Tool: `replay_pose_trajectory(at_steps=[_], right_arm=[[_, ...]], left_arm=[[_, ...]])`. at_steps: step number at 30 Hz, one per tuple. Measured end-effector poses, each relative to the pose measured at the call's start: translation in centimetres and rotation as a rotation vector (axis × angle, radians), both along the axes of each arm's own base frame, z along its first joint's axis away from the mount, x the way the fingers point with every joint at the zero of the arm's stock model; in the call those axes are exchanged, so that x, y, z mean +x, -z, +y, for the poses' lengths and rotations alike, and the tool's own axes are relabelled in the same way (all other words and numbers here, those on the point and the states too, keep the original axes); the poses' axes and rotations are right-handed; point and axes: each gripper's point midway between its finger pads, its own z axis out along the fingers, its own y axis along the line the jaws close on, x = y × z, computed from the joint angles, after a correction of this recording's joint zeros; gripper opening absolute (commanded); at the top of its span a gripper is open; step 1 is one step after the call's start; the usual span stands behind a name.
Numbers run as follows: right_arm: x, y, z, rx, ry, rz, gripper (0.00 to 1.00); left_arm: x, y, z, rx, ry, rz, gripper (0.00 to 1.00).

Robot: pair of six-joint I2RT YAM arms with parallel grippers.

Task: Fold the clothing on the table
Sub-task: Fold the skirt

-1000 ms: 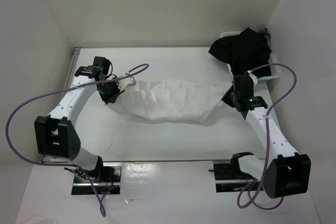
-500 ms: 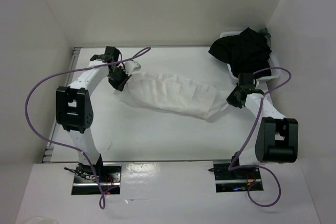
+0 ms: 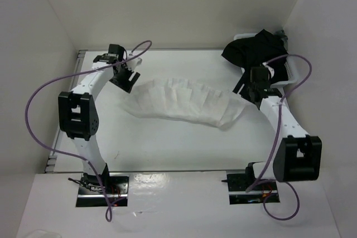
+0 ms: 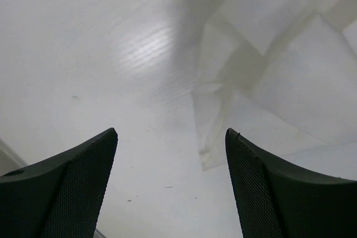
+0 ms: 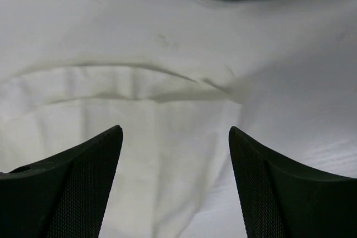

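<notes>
**Item under inspection.** The clothing (image 3: 184, 103) lies on the bench (image 3: 167, 149) as a long, shallowly curved band, flat, with its pleats fanned across its length. No part of it is lifted.

**Left end effector** (image 3: 127, 79). It is positioned just off the clothing's left end, towards the far side. The jaws stand wide apart with nothing between them. In the wrist view a corner of the clothing lies on the bench below and ahead, nearer the right-hand finger, untouched.

**Right end effector** (image 3: 245, 90). It is positioned over the clothing's right end. The jaws stand wide apart and are empty. The wrist view shows the clothing's edge lying slack beneath them, with a soft ridge running along it.

**Other items.** A black garment (image 3: 256, 51) is heaped on a tray (image 3: 290, 80) beyond the clothing's right end, near it but apart, with a strip of bare bench between.

**Progress, as judged.**
- The narrow band and the layered look at its left corner suggest one lengthwise fold is already made. The layer count cannot be confirmed from these views.
- The band is uneven: the right end is rumpled and the far edge is ragged.
- At least one crosswise fold, bringing one end over towards the other, appears to be left.
- Some squaring up would also be needed. The task is assessed as partly done, not finished.
</notes>
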Motion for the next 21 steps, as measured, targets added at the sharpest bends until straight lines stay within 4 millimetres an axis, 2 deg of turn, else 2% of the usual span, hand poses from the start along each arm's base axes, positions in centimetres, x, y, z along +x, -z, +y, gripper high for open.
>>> replay_pose_trajectory(at_steps=[3,5,7,8,9,10,11,13,14,15,17,19,21], right_arm=[[1.7,-6.6,2.0,-0.029,-0.036,-0.171,0.77],[2.1,-9.9,4.3,-0.036,-0.069,-0.255,0.69],[1.9,-10.5,7.7,-0.005,-0.141,-0.279,0.59],[1.7,-10.1,9.6,0.024,-0.183,-0.271,0.48],[1.6,-9.1,11.4,0.058,-0.225,-0.254,0.40],[1.4,-7.8,13.1,0.095,-0.257,-0.224,0.35],[1.2,-5.9,14.5,0.131,-0.278,-0.183,0.24],[0.4,-1.6,16.7,0.180,-0.297,-0.076,0.19],[-0.3,0.9,17.5,0.199,-0.296,-0.007,0.18],[-0.8,2.8,17.9,0.206,-0.293,0.049,0.16],[-1.9,6.0,18.5,0.215,-0.281,0.142,0.15],[-2.4,8.0,18.6,0.221,-0.265,0.201,0.14],[-2.4,9.4,18.6,0.222,-0.256,0.230,0.14]], left_arm=[[1.2,-5.0,0.4,0.025,-0.062,-0.136,0.85],[2.0,-8.7,-0.3,0.017,-0.077,-0.235,0.85],[2.2,-11.2,-1.8,-0.002,-0.052,-0.302,0.85],[1.9,-12.1,-3.1,-0.012,-0.022,-0.321,0.85],[1.4,-12.5,-4.5,-0.019,0.012,-0.330,0.85],[0.7,-12.6,-6.7,-0.035,0.067,-0.328,0.85],[-0.2,-12.2,-9.4,-0.057,0.134,-0.314,0.85],[-2.4,-9.8,-14.2,-0.101,0.261,-0.247,0.85],[-3.9,-7.7,-16.7,-0.120,0.328,-0.187,0.85],[-4.9,-6.0,-17.8,-0.125,0.362,-0.143,0.85],[-6.6,-1.4,-19.0,-0.107,0.401,-0.035,0.85],[-7.5,2.3,-18.5,-0.067,0.396,0.042,0.85],[-7.7,4.9,-17.7,-0.025,0.378,0.081,0.85]])
